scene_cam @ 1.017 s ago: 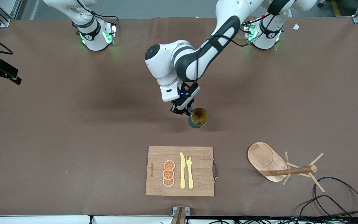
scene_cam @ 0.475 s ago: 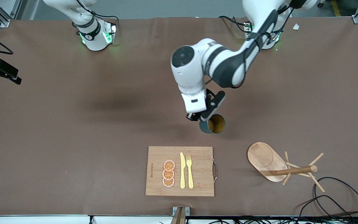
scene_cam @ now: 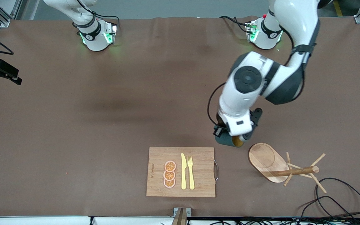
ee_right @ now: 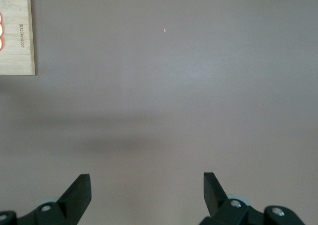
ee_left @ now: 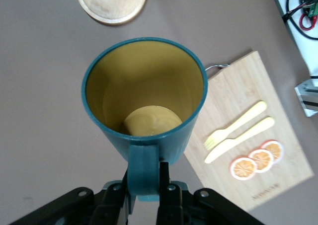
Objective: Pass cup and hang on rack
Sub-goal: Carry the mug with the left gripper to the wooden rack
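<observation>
A: Against the frame a second back, you have swung the left arm across. The left gripper (scene_cam: 233,137) with the cup (scene_cam: 230,141) was over bare table above the cutting board (scene_cam: 180,172) at centre frame; it now hangs right of centre, over the gap between the board's upper right corner and the rack (scene_cam: 277,164).

B: Grip state?

A: Your left gripper (ee_left: 146,185) is clamped on the cup's handle (ee_left: 144,168), fingers (ee_left: 166,197) pressed to either side of it. The right gripper (ee_right: 146,190) stands wide and holds nothing, over bare brown table, with only the board's corner (ee_right: 17,36) at the upper left of its wrist view. You have that arm waiting; its base shows at the top left of the front view, its gripper at the left edge.

B: Room to move?

A: The rack lies at lower right, oval base (ee_left: 112,4) nearest the cup, post and pegs pointing toward the frame's right edge. Loose black cables (scene_cam: 339,193) curl just below the pegs. The board's metal handle (scene_cam: 216,171) faces the rack. Open table fills the left half.

B: The cup itself?

A: Dark teal outside, yellowish-tan inside (ee_left: 149,93), round rim unbroken, empty. In the front view the wrist hides most of it.
</observation>
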Available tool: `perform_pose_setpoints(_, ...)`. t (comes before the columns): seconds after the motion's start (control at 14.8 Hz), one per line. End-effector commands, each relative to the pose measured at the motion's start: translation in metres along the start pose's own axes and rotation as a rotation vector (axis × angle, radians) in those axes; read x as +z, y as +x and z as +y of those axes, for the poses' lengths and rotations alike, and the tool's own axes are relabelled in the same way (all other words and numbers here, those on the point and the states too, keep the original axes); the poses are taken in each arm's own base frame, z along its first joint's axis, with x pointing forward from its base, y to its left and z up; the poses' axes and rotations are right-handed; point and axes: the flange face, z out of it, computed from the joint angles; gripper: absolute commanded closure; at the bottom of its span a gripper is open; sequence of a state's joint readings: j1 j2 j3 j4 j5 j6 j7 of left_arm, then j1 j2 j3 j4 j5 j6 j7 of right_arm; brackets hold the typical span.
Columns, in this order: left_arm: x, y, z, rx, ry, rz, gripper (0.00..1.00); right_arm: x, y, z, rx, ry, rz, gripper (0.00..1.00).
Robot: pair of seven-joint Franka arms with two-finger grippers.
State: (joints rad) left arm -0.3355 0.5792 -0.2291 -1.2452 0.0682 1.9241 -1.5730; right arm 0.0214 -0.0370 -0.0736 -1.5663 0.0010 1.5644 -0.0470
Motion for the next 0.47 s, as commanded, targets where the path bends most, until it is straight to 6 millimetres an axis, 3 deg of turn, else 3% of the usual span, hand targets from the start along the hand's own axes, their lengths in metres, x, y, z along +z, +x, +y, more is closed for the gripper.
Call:
perform_pose_setpoints(0.0,-0.014,0.042,0.0,-0.022,-0.059,-0.132,0.99,-0.003,-0.009,-0.004,0.009,-0.001,0.002,0.0)
perform_pose_setpoints(0.27,-0.021,0.108,-0.008,-0.061,-0.123,-0.294,0.99,-0.002,-0.009,-0.004,0.009,-0.001,0.002,0.0)
perform_pose_setpoints(0.41,-0.023,0.13,-0.012,-0.081,-0.151,-0.355,1.0,-0.002,-0.009,-0.003,0.01,-0.001,0.002,0.0)
